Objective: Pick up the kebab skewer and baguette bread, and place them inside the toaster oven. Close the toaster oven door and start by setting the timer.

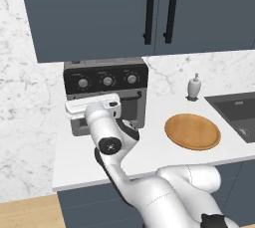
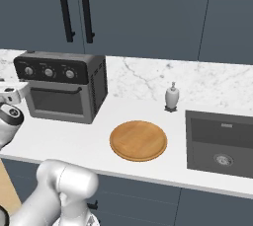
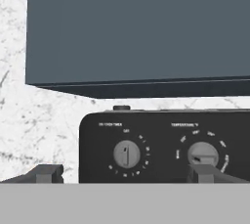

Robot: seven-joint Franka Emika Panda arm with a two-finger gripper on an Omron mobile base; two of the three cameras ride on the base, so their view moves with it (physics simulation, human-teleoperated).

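- The toaster oven (image 2: 62, 92) stands on the counter, left of the round wooden plate (image 2: 138, 140), which is bare.
- The toaster oven door (image 2: 55, 102) is shut.
- The gripper (image 3: 124, 173), jaws wide apart and holding nothing, faces the oven's left knob (image 3: 127, 154).
- Judged: loading and closing look done; setting the timer remains.

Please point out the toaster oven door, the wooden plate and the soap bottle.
toaster oven door (image 2: 55, 101): right base view, dark glass window.
wooden plate (image 2: 138, 140): right base view, flat centre.
soap bottle (image 2: 171, 96): right base view, white body.
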